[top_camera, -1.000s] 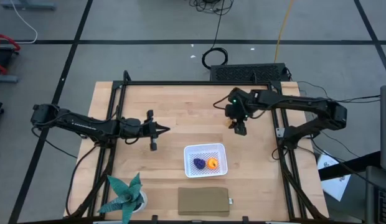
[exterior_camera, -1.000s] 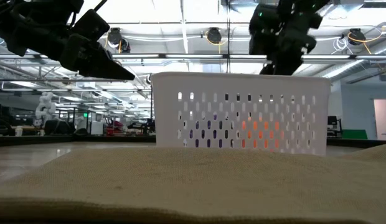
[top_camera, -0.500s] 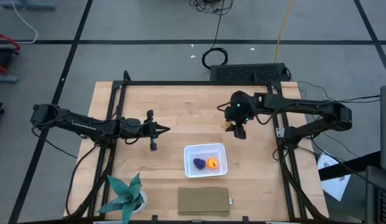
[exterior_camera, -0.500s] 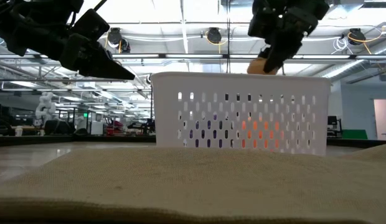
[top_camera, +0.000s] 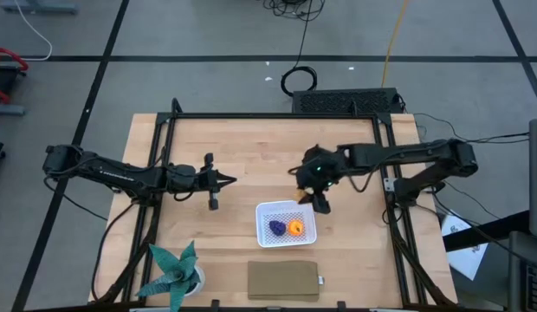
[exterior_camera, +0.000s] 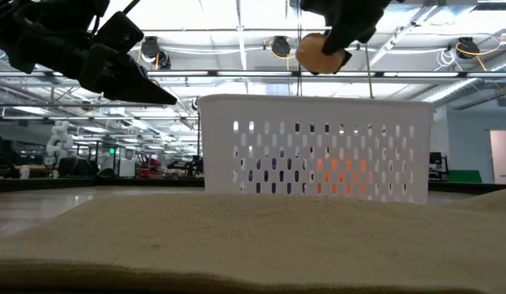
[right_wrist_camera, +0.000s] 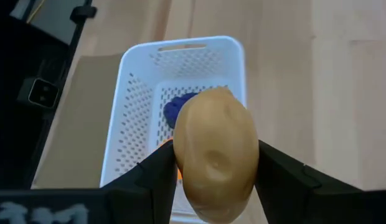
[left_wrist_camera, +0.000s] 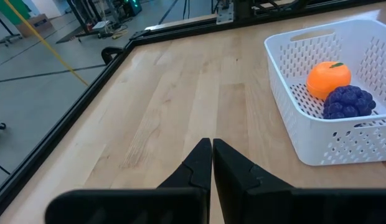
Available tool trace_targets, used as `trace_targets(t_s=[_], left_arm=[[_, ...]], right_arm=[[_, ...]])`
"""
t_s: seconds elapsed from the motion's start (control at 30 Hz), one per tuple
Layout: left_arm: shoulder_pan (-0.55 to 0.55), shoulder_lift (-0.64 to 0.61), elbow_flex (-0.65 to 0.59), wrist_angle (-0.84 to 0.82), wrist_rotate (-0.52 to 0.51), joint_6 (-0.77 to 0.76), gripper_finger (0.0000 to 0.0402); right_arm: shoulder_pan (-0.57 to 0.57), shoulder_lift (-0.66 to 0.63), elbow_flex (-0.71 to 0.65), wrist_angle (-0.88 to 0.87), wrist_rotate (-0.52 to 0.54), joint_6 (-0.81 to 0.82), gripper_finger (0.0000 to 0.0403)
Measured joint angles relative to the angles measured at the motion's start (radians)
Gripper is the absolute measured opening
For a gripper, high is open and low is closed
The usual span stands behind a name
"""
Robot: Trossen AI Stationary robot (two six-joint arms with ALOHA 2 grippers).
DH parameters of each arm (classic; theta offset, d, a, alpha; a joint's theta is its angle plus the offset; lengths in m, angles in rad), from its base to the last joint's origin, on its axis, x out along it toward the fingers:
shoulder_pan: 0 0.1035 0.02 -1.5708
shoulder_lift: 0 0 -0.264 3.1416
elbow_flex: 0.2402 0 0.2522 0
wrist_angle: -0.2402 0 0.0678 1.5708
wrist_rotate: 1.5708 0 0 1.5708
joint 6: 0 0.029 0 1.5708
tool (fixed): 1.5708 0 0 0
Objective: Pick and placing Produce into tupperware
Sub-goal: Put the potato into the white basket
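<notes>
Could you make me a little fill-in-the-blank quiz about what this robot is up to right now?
1. The right gripper is shut on a tan, potato-like piece of ____.
2. The white basket already holds an orange piece and a dark ____ one.
3. In the high view, the carried piece hangs by the basket's far-right ____, not yet inside.
4. The left gripper waits with its fingers ____, holding nothing.

Missing words: produce; purple; corner; shut
</notes>
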Motion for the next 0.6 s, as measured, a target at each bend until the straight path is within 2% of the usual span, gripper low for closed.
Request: trace_targets(t_s=[0.2,0.6], left_arm=[[0.001,0.000,0.000,0.000,0.000,0.000,0.0019],[0.000,0.000,0.000,-0.001,0.000,-0.004,0.0019]], right_arm=[[0.056,0.103,0.031,0.025,0.000,-0.014,0.0174],[0.087,0.271,0.031,0.099,0.003,-0.038,0.0175]])
